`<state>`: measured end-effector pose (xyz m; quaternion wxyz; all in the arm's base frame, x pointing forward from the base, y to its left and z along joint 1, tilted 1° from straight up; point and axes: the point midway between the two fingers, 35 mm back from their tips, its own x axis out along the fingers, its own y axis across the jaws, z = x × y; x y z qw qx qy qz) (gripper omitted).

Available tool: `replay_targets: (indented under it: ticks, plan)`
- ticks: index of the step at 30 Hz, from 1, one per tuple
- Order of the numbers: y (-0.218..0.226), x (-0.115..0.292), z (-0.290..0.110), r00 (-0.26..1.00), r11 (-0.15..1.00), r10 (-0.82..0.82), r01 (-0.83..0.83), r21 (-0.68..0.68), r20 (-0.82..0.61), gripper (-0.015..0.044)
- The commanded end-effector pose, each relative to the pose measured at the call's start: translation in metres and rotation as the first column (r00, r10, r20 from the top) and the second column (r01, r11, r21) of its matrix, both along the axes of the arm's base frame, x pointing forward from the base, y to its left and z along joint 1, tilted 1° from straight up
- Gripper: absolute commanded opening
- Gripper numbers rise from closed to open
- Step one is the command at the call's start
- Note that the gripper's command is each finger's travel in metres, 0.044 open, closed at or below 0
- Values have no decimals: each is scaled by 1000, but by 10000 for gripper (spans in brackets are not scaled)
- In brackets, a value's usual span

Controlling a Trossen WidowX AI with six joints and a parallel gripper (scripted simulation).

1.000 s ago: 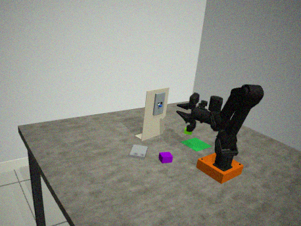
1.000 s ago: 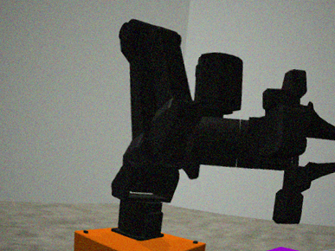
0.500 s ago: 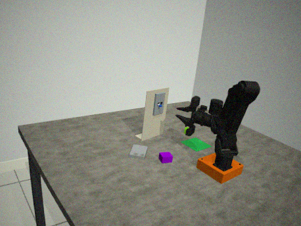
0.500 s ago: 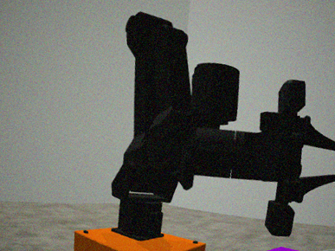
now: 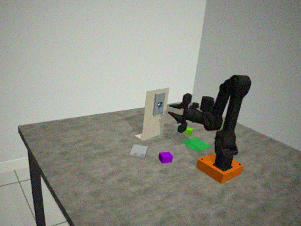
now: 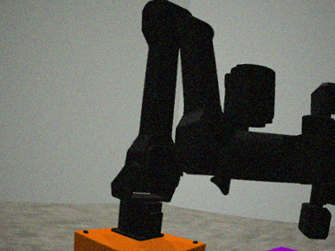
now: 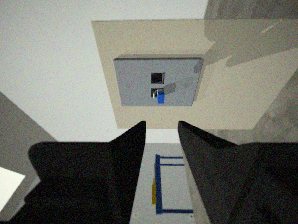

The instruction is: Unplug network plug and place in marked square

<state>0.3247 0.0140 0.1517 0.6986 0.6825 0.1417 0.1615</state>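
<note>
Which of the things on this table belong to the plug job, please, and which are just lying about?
Job:
- blue plug in the grey socket plate
- upright panel
- gripper, partly closed on nothing, short of the plug

Lying about:
- purple block
- small green block
- grey tile

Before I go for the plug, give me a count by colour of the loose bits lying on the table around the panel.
Green: 2, a flat green square and a small green block
Purple: 1, a purple block
Grey: 1, a flat grey tile
Total: 4
The blue plug sits in the panel's socket, so it is not counted.
</note>
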Motion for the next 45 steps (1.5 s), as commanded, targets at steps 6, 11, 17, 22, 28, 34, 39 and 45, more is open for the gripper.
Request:
replay_targets:
  ticks: [6,11,17,22,28,34,39,45]
  plan:
    - [1,14,0,1000,1000,-3,3,5,-2,156]
    - [3,22,1,1000,1000,-3,3,5,-1,156]
    - [4,31,2,1000,1000,-2,2,5,0,156]
    - [6,39,2,1000,1000,-2,2,5,1,156]
    - [7,49,2,1000,1000,-2,2,5,1,156]
    - [10,58,2,1000,1000,-3,3,6,2,156]
    - [11,62,2,1000,1000,-3,3,6,3,130]
    - [11,62,2,1000,1000,-3,3,6,3,70]
